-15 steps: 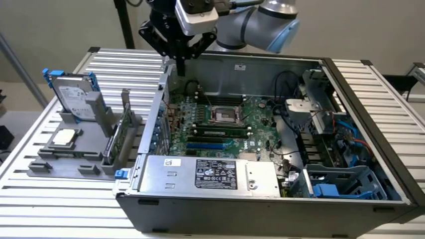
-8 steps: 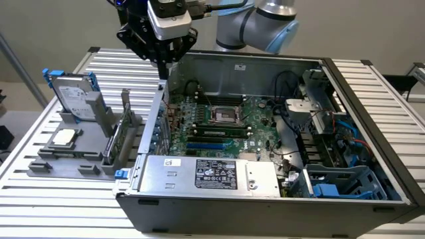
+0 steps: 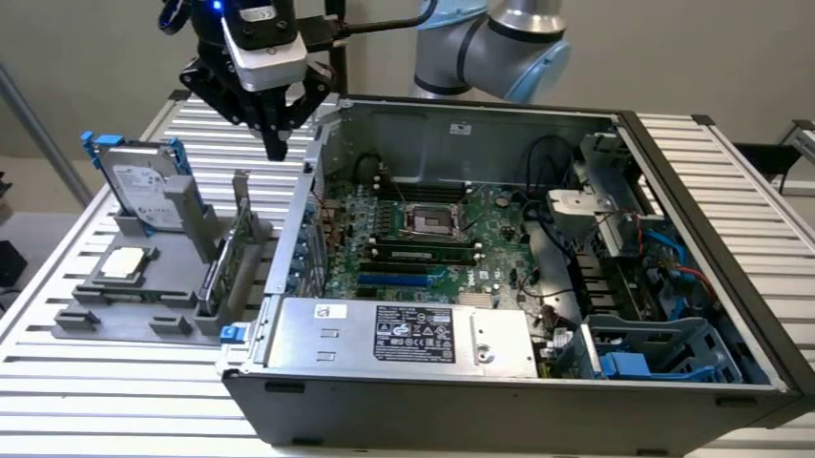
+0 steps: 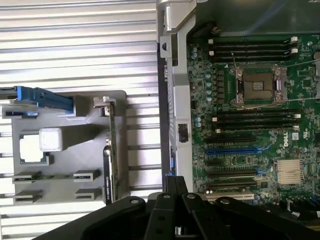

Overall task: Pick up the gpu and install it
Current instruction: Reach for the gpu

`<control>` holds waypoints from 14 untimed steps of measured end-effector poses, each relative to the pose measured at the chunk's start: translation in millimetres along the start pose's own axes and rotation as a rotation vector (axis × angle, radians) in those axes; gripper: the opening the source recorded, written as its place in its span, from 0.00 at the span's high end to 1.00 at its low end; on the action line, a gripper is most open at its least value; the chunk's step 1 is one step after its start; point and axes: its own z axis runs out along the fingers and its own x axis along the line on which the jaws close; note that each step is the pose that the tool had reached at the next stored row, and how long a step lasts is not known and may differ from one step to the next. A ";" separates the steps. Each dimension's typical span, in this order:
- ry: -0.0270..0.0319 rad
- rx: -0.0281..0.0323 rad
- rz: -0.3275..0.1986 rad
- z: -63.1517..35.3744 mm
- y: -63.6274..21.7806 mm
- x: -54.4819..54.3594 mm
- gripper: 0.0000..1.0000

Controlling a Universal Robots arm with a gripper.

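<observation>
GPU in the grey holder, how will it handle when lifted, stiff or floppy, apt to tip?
The gpu looks like a thin, flat board with a metal bracket, so it is probably stiff and light. It stands on edge in the holder, so it would likely topple if released unsupported.

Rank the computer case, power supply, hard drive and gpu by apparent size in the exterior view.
1. computer case, largest
2. power supply
3. hard drive and gpu: too alike to rank; the gpu stands edge-on.
</observation>
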 end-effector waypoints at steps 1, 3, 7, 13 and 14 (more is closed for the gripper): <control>0.0000 -0.0001 0.000 1.6 -0.6 4.9 0.89; 0.0000 -0.0001 0.000 4.5 -1.5 13.9 0.89; 0.0000 -0.0001 0.000 9.8 -3.2 32.1 0.89; 0.0000 -0.0001 0.000 13.8 -5.6 59.5 0.89; -0.0001 -0.0001 0.000 13.9 -6.1 64.1 0.89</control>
